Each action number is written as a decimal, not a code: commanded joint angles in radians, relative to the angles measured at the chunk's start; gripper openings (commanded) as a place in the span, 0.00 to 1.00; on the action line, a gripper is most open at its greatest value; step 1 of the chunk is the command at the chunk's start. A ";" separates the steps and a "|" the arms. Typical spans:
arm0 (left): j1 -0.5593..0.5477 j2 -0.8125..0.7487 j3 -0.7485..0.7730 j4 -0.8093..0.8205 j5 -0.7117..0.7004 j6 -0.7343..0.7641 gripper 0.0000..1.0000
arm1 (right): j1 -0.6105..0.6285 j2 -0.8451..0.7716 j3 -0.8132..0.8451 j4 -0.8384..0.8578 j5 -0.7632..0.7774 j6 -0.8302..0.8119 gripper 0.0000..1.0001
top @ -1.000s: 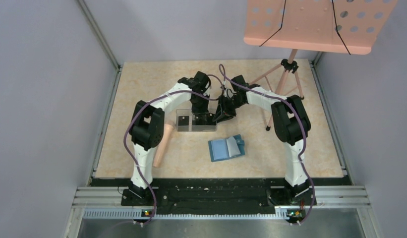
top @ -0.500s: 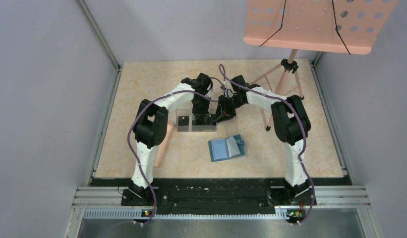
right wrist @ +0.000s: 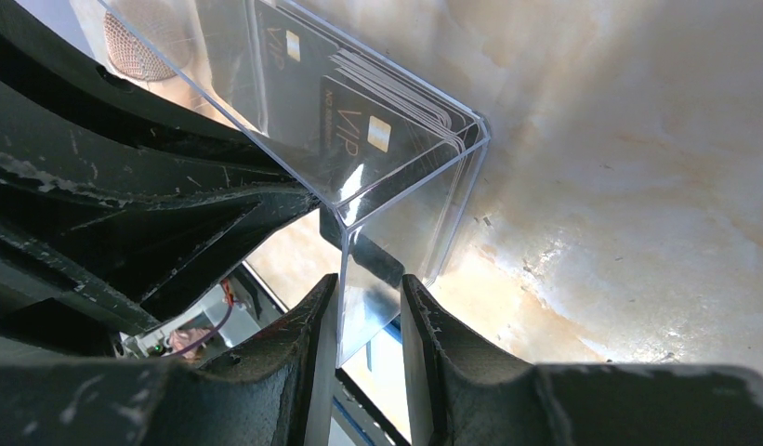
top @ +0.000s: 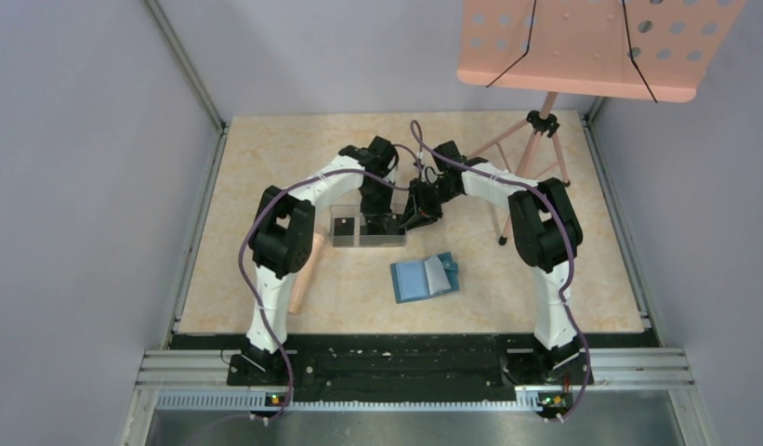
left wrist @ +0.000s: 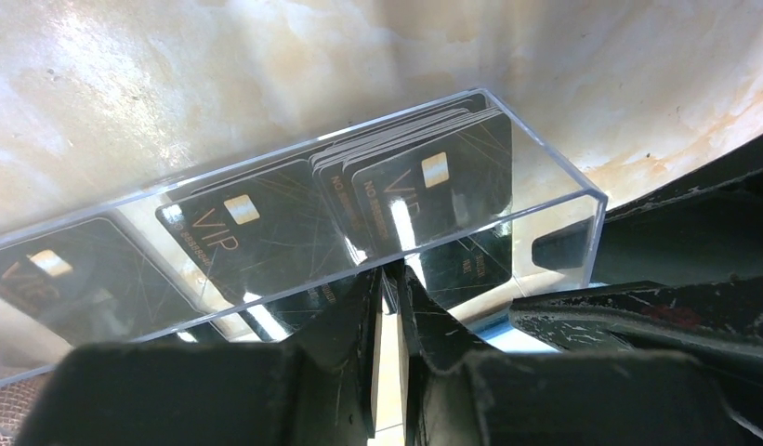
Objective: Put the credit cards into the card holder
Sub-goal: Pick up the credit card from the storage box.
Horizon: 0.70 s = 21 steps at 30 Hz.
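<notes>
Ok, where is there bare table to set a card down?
Bare: between the pink roll and the card holder, near of the clear box; also the table's far-left corner. Crowded at the box, where the left gripper and right gripper meet.

Beige marbled counter [top: 266, 158], glossy, with white glare patches in both wrist views. Pale lavender-grey walls [top: 80, 186] on the left, back and right. Thin metal corner post [top: 187, 70] slants down the back-left corner, and a matching one sits at back right. Salmon-pink perforated music stand tray [top: 582, 56] overhangs the back right, with two black cords [top: 638, 65] running across it. Its pink tripod [top: 543, 122] stands on the counter, legs splayed. Silver slotted rail [top: 638, 367] runs along the near edge. Grey metal sheet [top: 405, 427] lies below it. Light even, shadows soft.
</notes>
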<state>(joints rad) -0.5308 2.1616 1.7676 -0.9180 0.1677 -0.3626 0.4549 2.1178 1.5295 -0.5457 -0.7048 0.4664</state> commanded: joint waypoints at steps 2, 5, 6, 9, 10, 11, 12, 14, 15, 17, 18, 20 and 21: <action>-0.011 -0.081 0.023 0.085 0.079 -0.026 0.16 | 0.011 -0.046 -0.002 0.030 -0.043 -0.003 0.29; -0.012 -0.097 0.005 0.105 0.085 -0.036 0.16 | 0.011 -0.047 -0.003 0.031 -0.044 -0.002 0.29; -0.011 -0.108 -0.007 0.123 0.085 -0.035 0.17 | 0.012 -0.047 -0.003 0.031 -0.043 -0.002 0.29; -0.010 -0.109 -0.007 0.133 0.090 -0.030 0.19 | 0.012 -0.045 -0.003 0.031 -0.045 -0.002 0.29; -0.012 -0.104 -0.003 0.128 0.096 -0.029 0.20 | 0.012 -0.045 -0.003 0.030 -0.044 -0.002 0.29; -0.012 -0.101 -0.002 0.126 0.101 -0.031 0.21 | 0.011 -0.045 -0.003 0.030 -0.045 -0.002 0.29; -0.011 -0.100 -0.003 0.123 0.108 -0.035 0.21 | 0.011 -0.045 -0.003 0.031 -0.045 -0.004 0.29; -0.011 -0.102 -0.010 0.132 0.120 -0.040 0.22 | 0.012 -0.046 -0.005 0.030 -0.045 -0.002 0.29; -0.011 -0.105 -0.016 0.141 0.126 -0.041 0.23 | 0.011 -0.046 -0.005 0.031 -0.044 -0.002 0.29; -0.011 -0.108 -0.025 0.155 0.129 -0.043 0.23 | 0.012 -0.047 -0.004 0.031 -0.044 -0.003 0.29; -0.012 -0.104 -0.026 0.154 0.126 -0.042 0.23 | 0.011 -0.045 -0.003 0.031 -0.044 -0.002 0.29; -0.010 -0.089 -0.020 0.136 0.118 -0.042 0.23 | 0.011 -0.045 -0.002 0.030 -0.043 -0.002 0.29; -0.011 -0.080 -0.020 0.127 0.114 -0.042 0.23 | 0.011 -0.044 -0.002 0.031 -0.043 -0.003 0.29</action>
<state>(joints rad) -0.5373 2.1029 1.7500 -0.8108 0.2642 -0.3943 0.4553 2.1178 1.5295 -0.5461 -0.7078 0.4664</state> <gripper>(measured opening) 0.233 0.293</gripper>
